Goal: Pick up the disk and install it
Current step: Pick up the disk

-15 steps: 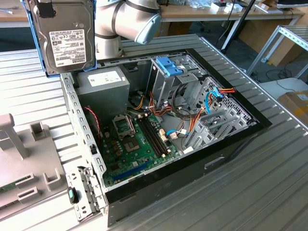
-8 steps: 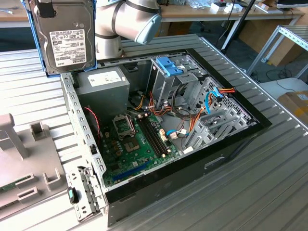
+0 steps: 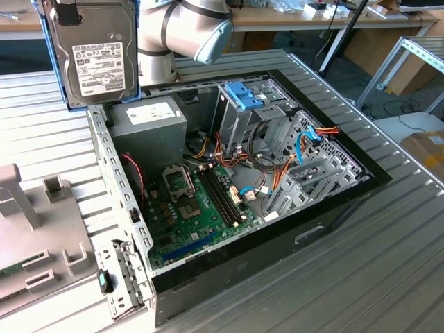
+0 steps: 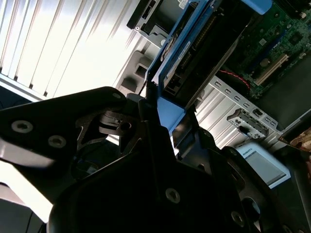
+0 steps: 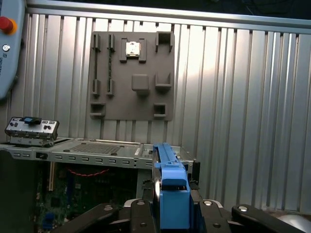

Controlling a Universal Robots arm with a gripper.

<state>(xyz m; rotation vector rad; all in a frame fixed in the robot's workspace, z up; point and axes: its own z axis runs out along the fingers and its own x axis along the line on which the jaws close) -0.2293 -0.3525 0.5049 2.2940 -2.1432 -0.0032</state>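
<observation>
**Disk in the grip, held high over the open case**

Between the jaws sits the disk; the gripper is clenched on one short end of it, a finger on either flat side, with the light-blue rail running out past the fingertips in both wrist views. In the exterior view the disk hangs upright with its white label facing the camera, clear of everything under it.

Just below the jaws lie the rear wall of the computer case and the grey power supply; a little further from them lies the green motherboard. Well apart from the jaws, toward the exterior view's right, stands the metal drive cage with its small blue latch; loose orange and blue cables lie just beside it. At the exterior view's left, beside the case, a grey fixture plate rests on the ribbed table.

The step in hand looks like the carry toward the cage. To do it well, I judge the grip should stay square so the rails do not twist between the pads; the disk should travel above the case wall; its rails should line up with the cage slot before any push; the cables are the likeliest snag.
</observation>
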